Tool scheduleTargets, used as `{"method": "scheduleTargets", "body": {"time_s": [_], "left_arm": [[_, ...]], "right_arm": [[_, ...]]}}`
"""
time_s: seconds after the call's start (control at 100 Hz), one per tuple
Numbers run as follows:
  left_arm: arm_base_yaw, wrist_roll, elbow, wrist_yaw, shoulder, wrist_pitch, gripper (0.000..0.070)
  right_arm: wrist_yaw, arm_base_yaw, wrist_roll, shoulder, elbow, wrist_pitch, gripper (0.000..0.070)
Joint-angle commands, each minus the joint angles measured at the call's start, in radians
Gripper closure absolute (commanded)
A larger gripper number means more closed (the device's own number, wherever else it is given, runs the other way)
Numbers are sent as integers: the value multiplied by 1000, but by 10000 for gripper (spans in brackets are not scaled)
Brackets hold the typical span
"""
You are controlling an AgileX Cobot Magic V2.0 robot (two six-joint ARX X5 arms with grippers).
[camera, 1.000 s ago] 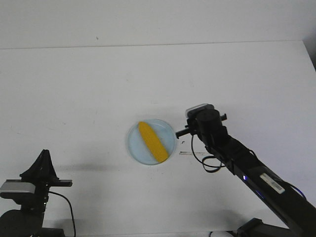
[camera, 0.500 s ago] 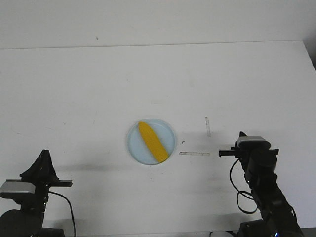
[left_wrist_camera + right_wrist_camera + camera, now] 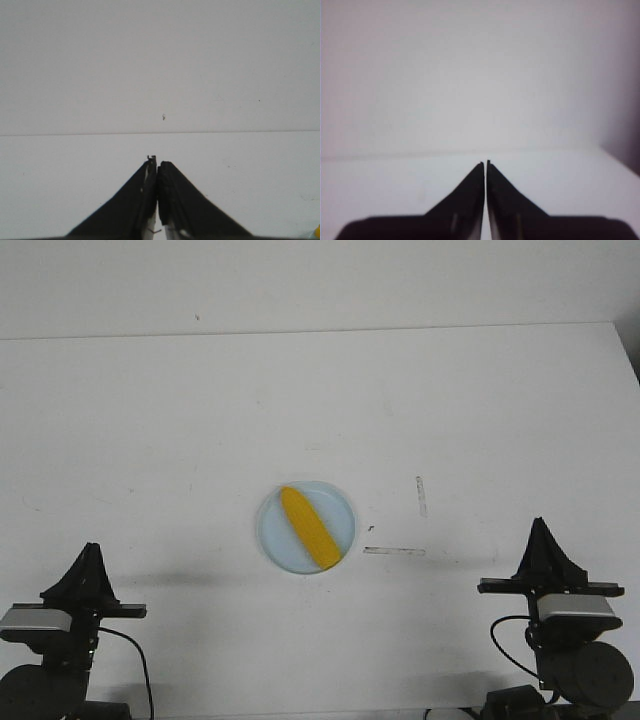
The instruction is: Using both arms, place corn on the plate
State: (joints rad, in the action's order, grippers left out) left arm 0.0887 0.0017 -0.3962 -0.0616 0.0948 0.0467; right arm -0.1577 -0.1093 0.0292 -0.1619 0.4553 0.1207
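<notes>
Only the front view shows the task things whole: the corn (image 3: 307,528) lies on the pale blue plate (image 3: 276,539), slanting across it, pointed tip toward the far-left rim, blunt end toward the near-right rim. The plate sits on the white table (image 3: 200,420). Two thin clear strips lie on the table to the right of the plate, one flat (image 3: 394,551) just beside it, the other (image 3: 421,496) farther right & a bit farther back.

Front view also shows both arms folded back at the near table edge, well apart from the plate: left gripper (image 3: 89,552) near-left of the plate, right gripper (image 3: 541,527) near-right of it, each pointing up/forward as a black wedge.

The right wrist view shows neither corn nor plate body, just bare table & wall. The left wrist view catches a small dark speck (image 3: 164,117) on the wall, and a yellow sliver of the corn with a bit of the plate at the frame corner.

Left gripper (image 3: 157,164): fingers pressed together, tips touching, nothing between. Right gripper (image 3: 485,163): fingers pressed together too, only a hairline seam, holding nothing.
</notes>
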Motion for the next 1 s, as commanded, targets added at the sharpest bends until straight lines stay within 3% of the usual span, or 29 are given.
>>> {"method": "scheduleTargets", "body": {"time_s": [0.0,0.99], "left_arm": [[-1,9,-6,-3,-4,-11,699],[-5,8,2,5,-6,4,699]], "right_arm": [[0,0,-8,26,3,-8,691],[0,0,-8,65,3,-9,690]]}}
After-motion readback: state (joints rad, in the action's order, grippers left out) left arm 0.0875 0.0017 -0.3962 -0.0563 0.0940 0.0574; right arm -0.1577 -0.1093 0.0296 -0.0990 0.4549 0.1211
